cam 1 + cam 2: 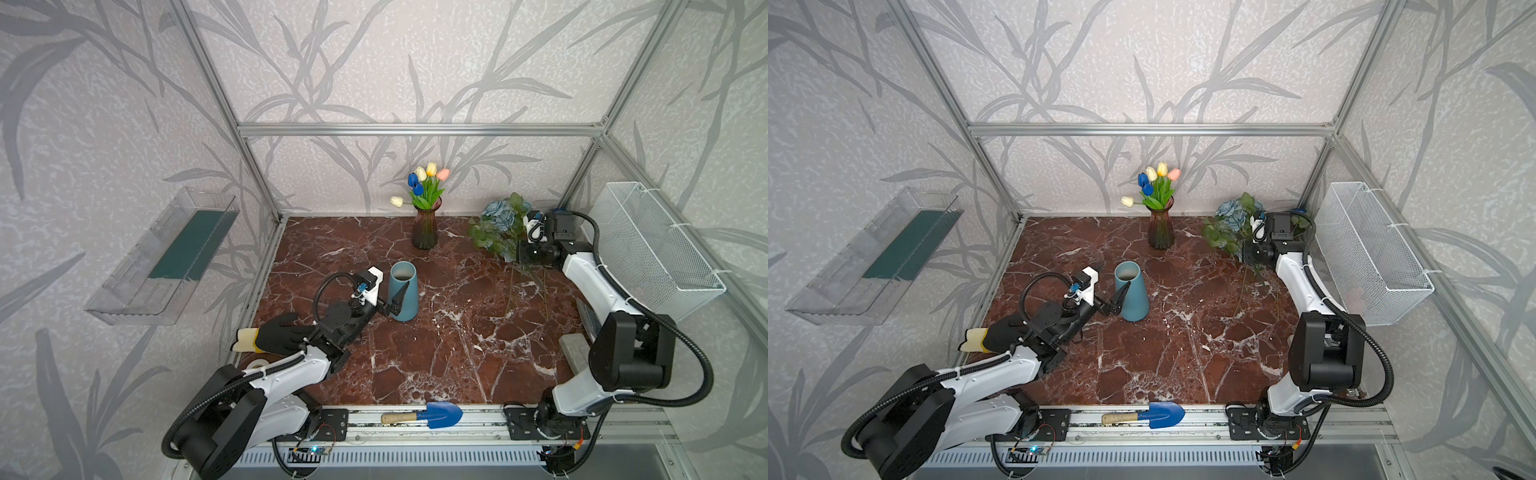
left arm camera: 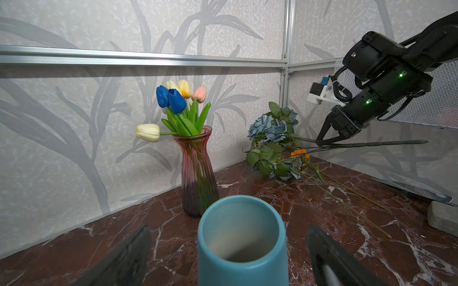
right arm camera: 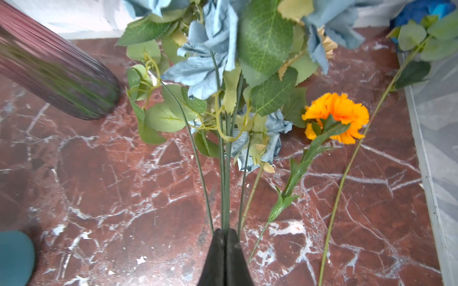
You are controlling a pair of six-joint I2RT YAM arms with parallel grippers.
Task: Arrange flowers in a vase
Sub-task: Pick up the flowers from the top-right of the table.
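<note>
So the right gripper is clamped shut on the blue rose bunch by its stems at the back right of the surface, and I'd swing it stems-down over the teal vase that the wide-open left gripper straddles.

I count two vases on my worktop: one glass vase, one teal vase. Six tulips: two blue, two cream, one yellow, one pink. One dusty-blue rose spray, one marigold, one deep blue rose, one trowel, one glove.
</note>
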